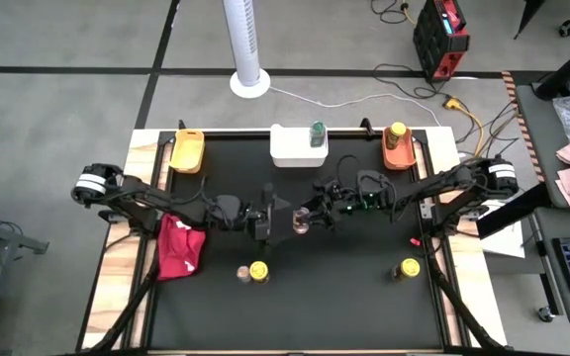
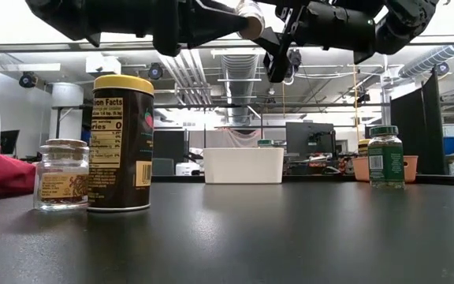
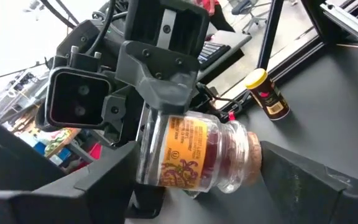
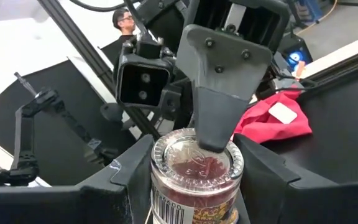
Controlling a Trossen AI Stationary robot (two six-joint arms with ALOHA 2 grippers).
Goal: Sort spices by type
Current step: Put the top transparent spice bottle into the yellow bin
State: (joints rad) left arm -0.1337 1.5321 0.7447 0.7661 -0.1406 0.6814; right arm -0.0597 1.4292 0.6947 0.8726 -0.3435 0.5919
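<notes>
A small glass spice jar with a cork lid, a yellow label and red contents hangs in mid-air over the table's middle, between both grippers. My left gripper comes from the table's left. My right gripper comes from the right. Both are shut on the jar. Two jars, one yellow-lidded and one small and cork-lidded, stand on their bases near the front. Another yellow-lidded jar stands at the front right. My left gripper pinches the jar end to end, one finger on the clear glass base and the other at the cork lid. It comes level from the table's left, and the jar is lifted clear. My right gripper pinches the jar's glass body across its sides, one finger on each side. The fingers come from the table's right, roughly level. The jar is well above the table, high in the low view.
A yellow tray, a white tray bearing a green-lidded jar and an orange tray holding a yellow-lidded jar line the far edge. A red cloth lies at the left. A person shows beyond the table.
</notes>
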